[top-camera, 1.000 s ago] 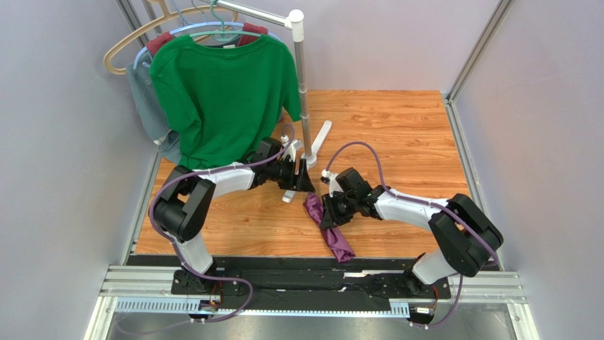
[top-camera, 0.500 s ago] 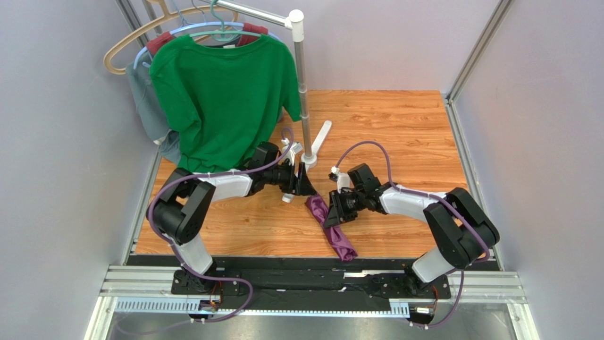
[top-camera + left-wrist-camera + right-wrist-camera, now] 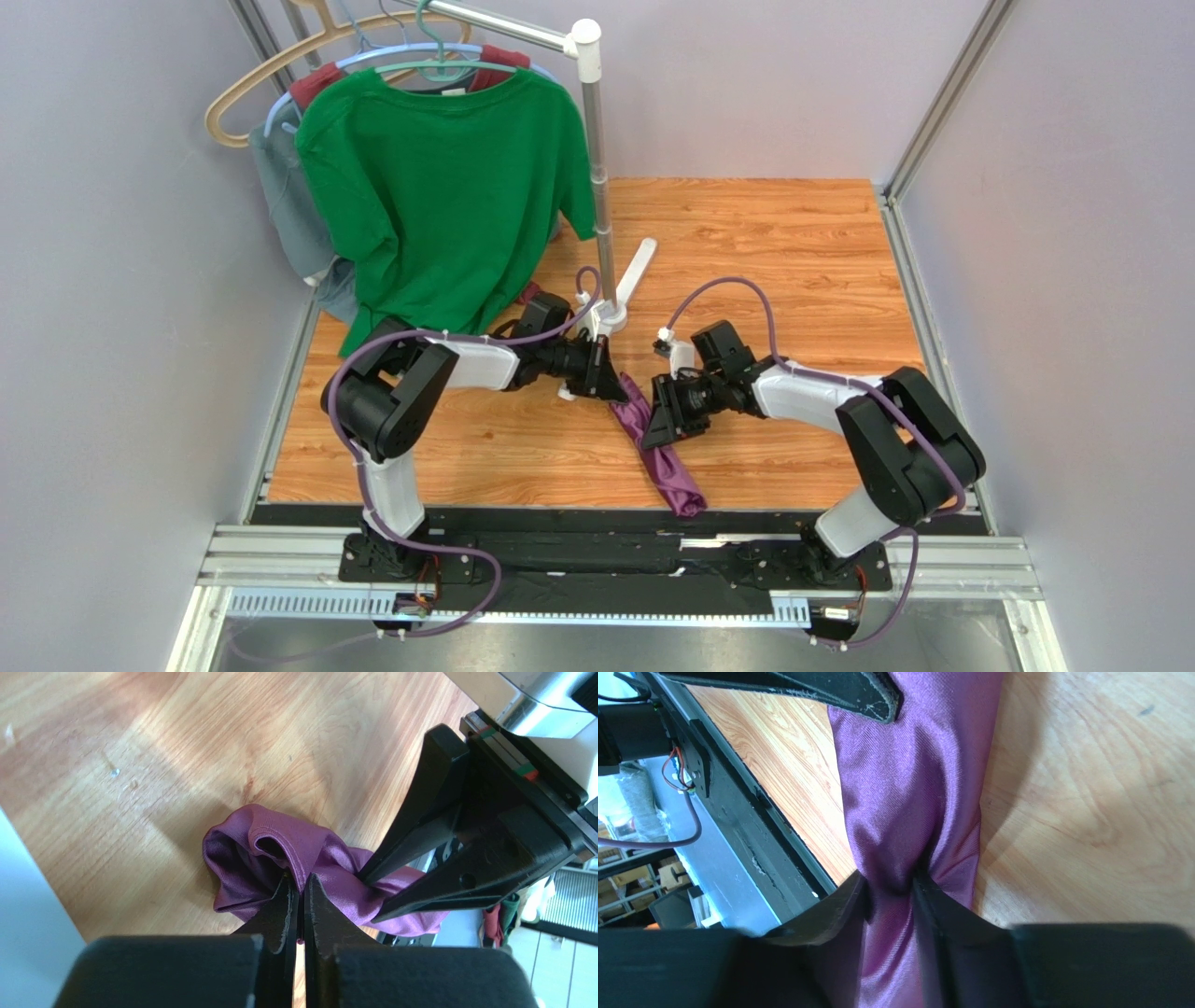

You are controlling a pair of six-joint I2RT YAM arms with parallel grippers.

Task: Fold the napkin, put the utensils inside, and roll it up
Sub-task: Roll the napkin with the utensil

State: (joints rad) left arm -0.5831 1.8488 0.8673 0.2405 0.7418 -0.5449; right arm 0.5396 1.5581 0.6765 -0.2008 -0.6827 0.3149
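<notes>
Shifted toward 5 o'clock: left end effector (image 3: 295, 882), pinched onto napkin (image 3: 662, 455) at 11 o'clock end | right end effector (image 3: 892, 885) pinching bunched middle | napkin roped at middle of table's front edge | right one to let go and move toward left one.

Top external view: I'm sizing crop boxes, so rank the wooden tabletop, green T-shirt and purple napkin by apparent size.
1. Wooden tabletop.
2. Green T-shirt, hanging nearer the camera, so flattered.
3. Bunched purple napkin.
</notes>
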